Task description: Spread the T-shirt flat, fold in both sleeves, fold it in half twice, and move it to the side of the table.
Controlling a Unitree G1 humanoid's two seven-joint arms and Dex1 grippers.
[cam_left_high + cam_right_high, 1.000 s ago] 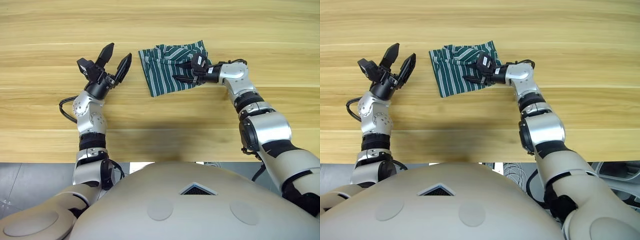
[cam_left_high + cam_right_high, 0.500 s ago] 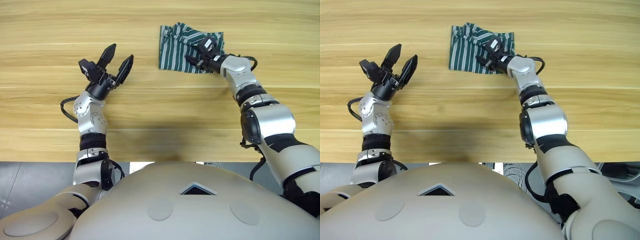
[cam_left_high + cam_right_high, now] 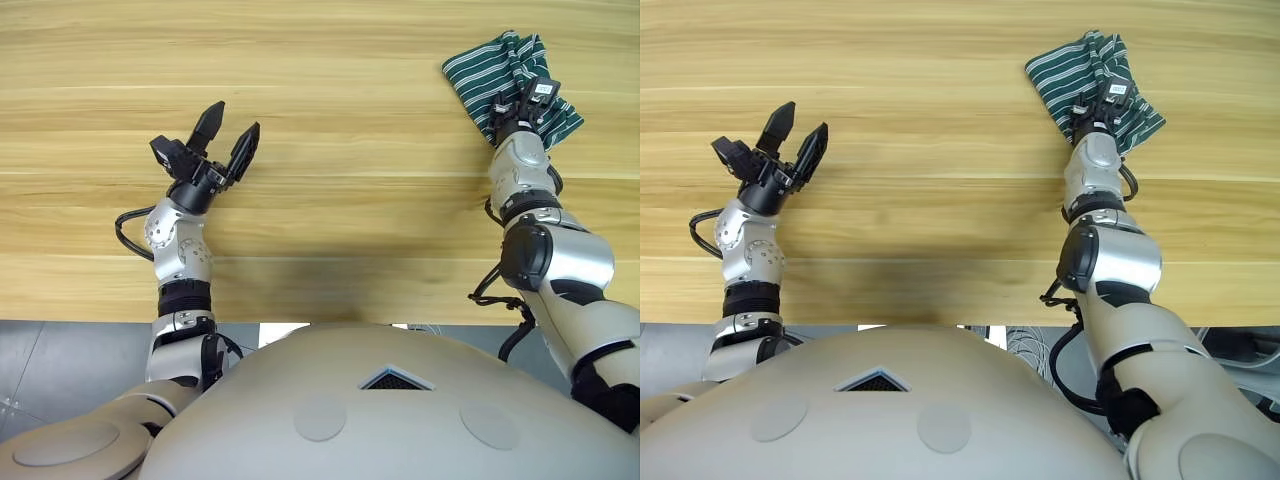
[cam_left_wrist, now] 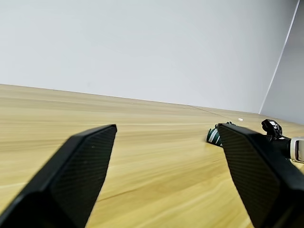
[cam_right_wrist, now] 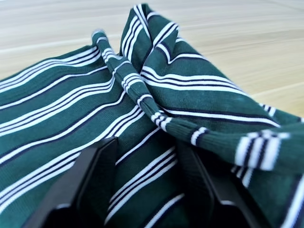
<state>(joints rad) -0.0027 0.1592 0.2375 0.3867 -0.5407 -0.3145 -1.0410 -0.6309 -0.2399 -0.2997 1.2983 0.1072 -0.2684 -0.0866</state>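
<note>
The green T-shirt (image 3: 487, 63) with white stripes lies folded into a small bundle on the wooden table (image 3: 330, 200), far over on the right. My right gripper (image 3: 516, 106) rests on its near edge. In the right wrist view a bunched fold of the T-shirt (image 5: 71, 109) runs between the two black fingers (image 5: 95, 180), which are shut on it. My left gripper (image 3: 235, 120) hangs open over bare wood at the left, far from the shirt, with nothing between its fingers (image 4: 80, 166). The left wrist view shows the T-shirt (image 4: 213, 136) small in the distance.
Bare wood planks stretch between the two arms and to the far side. A plain white wall (image 4: 142, 42) stands behind the table. The table's near edge (image 3: 330, 322) runs just in front of my body.
My right arm has swept the folded T-shirt from the middle of the table out to the right. The left gripper has stayed open in nearly the same place.
</note>
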